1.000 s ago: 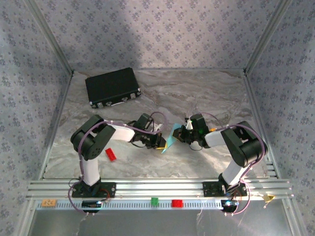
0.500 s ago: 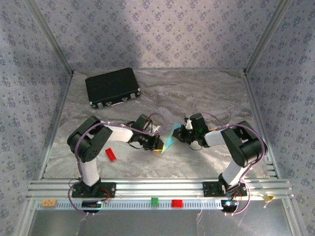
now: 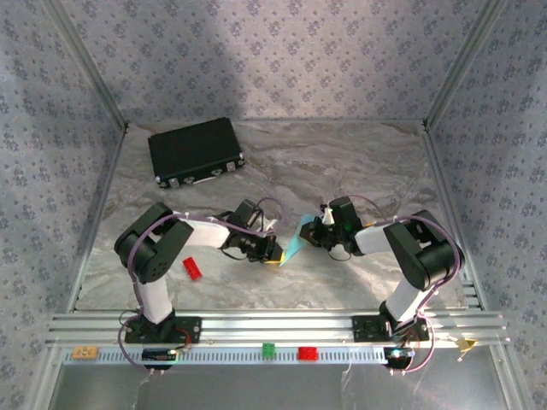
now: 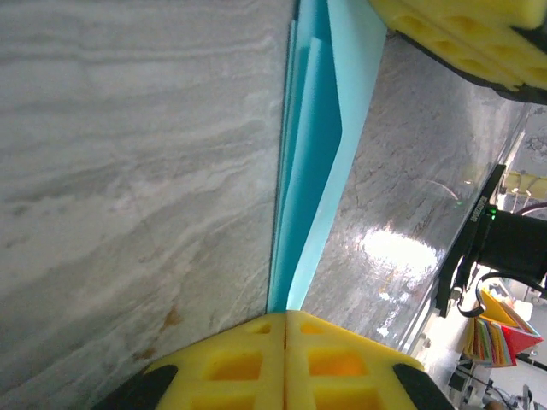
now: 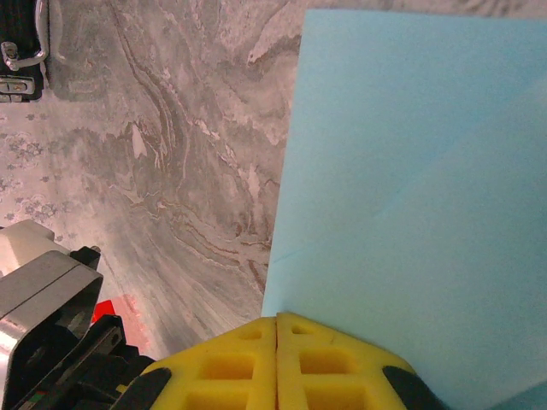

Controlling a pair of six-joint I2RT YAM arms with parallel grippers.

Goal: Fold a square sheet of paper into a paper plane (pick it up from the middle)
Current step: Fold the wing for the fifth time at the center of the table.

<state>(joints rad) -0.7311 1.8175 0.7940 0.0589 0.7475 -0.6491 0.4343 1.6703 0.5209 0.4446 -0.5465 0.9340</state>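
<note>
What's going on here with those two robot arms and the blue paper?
Both arms are working on one light-blue sheet of paper over the middle of the table. The left gripper is shut on one side of it and the right gripper is shut on the other, holding it between them. The sheet shows folded layers and a crease, but does not look like a finished plane yet.

The folded paper (image 3: 293,246) hangs between left gripper (image 3: 275,253) and right gripper (image 3: 309,234).

The sheet of paper (image 5: 410,213) is light blue; the tabletop (image 3: 342,162) grey, marble-veined. The case (image 3: 195,150) is black, the brick (image 3: 192,268) red.
</note>
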